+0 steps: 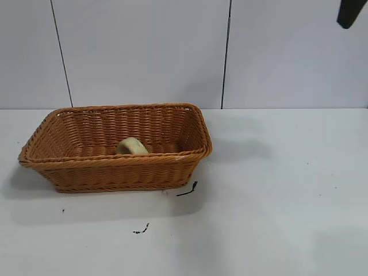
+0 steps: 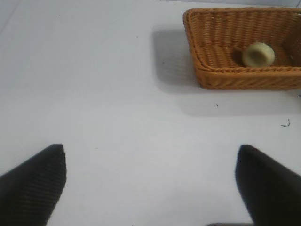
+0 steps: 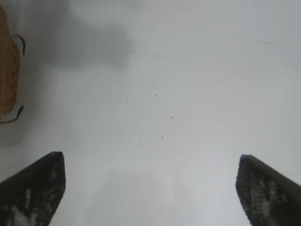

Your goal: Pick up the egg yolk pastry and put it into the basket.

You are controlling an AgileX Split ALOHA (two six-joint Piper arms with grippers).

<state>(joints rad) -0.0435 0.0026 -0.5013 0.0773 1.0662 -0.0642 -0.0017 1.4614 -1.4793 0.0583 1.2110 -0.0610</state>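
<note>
One woven, orange-brown basket (image 1: 75,135) sits on a white table (image 1: 287,190), toward the left side of the exterior view. It is rectangular with flared sides and a braided rim, and its long axis runs left to right across that view, roughly parallel to the panelled wall (image 1: 144,52) behind it.

One egg yolk pastry (image 1: 132,146) lies inside the basket, on its floor, close to the near long wall and about midway along it. It is a small, pale yellowish-cream rounded lump. In the left wrist view the pastry (image 2: 258,54) looks tipped on its side, with its dented face turned toward that camera. It is nearly round, so no long axis can be told.

Two short dark scraps lie on the table in front of the basket: one curved piece (image 1: 188,190) just beside the basket's near right corner, and a smaller one (image 1: 141,230) farther forward.

The left gripper (image 2: 150,188) hovers over bare table, well apart from the basket (image 2: 221,77). Its two dark fingers (image 2: 35,183) are spread wide and hold nothing.

The right gripper (image 3: 150,188) is also spread wide and empty, above bare table, with only the basket's edge (image 3: 7,70) showing at the side of its view. In the exterior view, one dark tip of the right arm (image 1: 349,12) shows at the upper right corner.
</note>
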